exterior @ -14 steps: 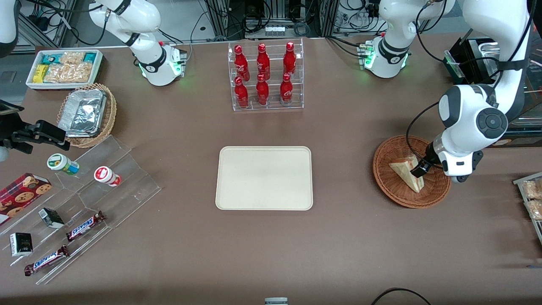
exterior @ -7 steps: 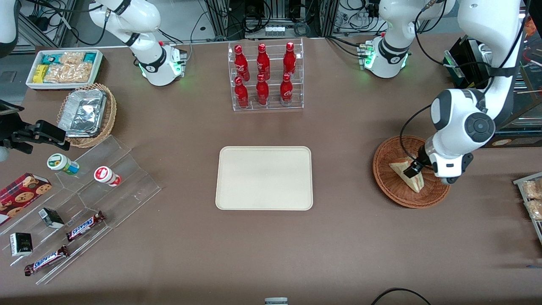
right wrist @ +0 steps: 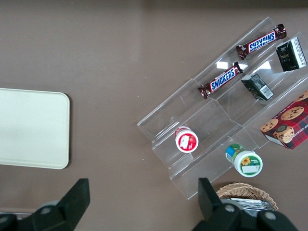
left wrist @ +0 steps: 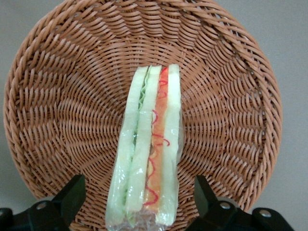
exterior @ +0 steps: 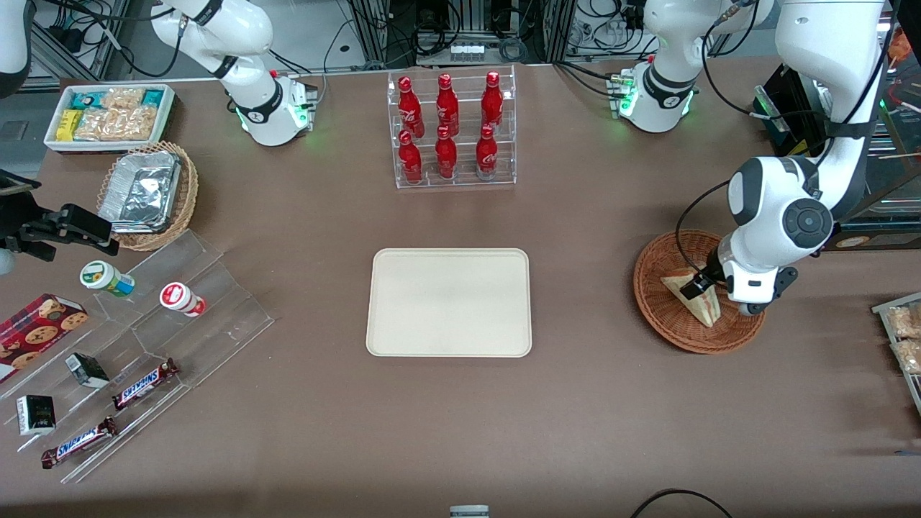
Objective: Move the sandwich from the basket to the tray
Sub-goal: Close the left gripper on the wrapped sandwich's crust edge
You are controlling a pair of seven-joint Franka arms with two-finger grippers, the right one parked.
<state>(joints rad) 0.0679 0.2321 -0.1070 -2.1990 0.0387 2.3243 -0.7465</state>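
The sandwich (exterior: 696,302) is a wrapped pale wedge with green and red filling, lying in the reddish-brown wicker basket (exterior: 651,306) at the working arm's end of the table. My gripper (exterior: 694,288) hangs low over it and is open. In the left wrist view the sandwich (left wrist: 147,154) runs between the two black fingers (left wrist: 72,195), with a gap of bare basket (left wrist: 62,106) weave on each side. Nothing touches the wrapper. The cream tray (exterior: 449,302) lies bare at mid-table, toward the parked arm from the basket.
A clear rack of red bottles (exterior: 452,129) stands farther from the front camera than the tray. A stepped acrylic stand with snacks (exterior: 144,338), a tan basket of foil containers (exterior: 147,194) and a white bin (exterior: 108,115) sit at the parked arm's end.
The wrist has lowered toward the basket, bringing the open fingers to either side of the sandwich. The sandwich has not moved.
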